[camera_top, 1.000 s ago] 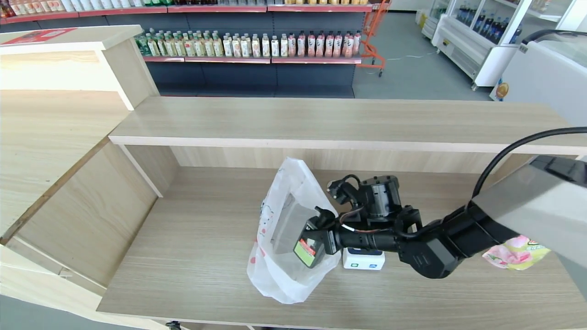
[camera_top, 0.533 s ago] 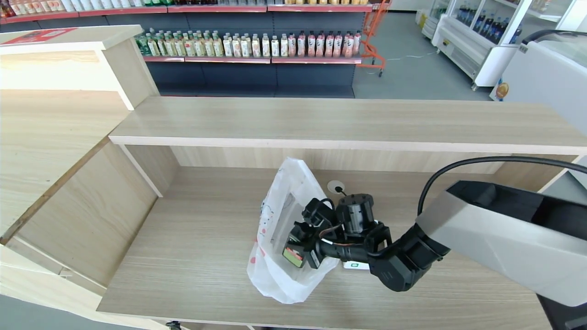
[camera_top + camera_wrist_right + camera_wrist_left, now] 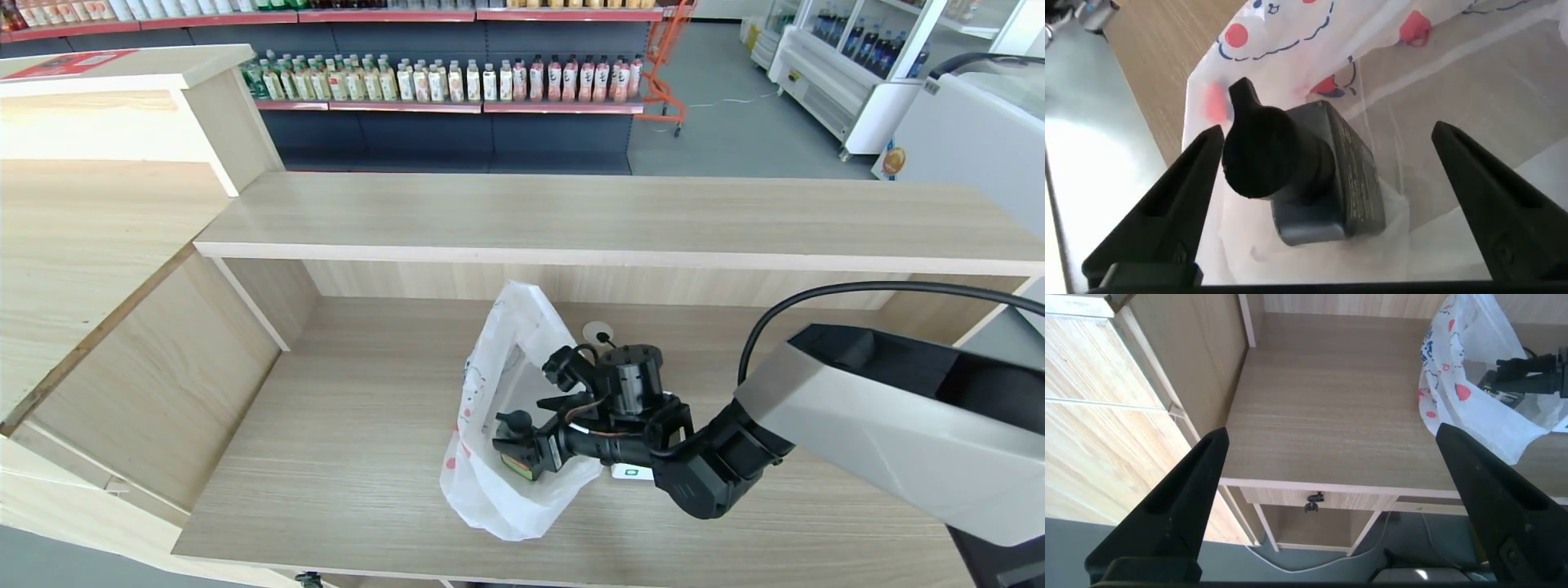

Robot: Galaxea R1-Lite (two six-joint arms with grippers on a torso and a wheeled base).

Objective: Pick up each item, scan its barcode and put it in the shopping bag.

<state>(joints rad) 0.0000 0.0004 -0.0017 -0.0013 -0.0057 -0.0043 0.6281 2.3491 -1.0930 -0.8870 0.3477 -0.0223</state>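
Left gripper [image 3: 1333, 433]: fingers spread, empty, parked off the counter's [image 3: 326, 490] front edge, clear of work. Shopping bag [image 3: 478, 490] stands open for loading. Right gripper [image 3: 522, 451] is inside its mouth, fingers wide; black-capped container [image 3: 1331, 192] lies loose between them, probably released. 1 s ago it was higher, at the bag's rim.

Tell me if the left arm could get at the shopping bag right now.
Probably yes for its near side: the left gripper is open, and only counter lies between it and the shopping bag. The bag's mouth looks blocked, though, since the right gripper sits inside it.
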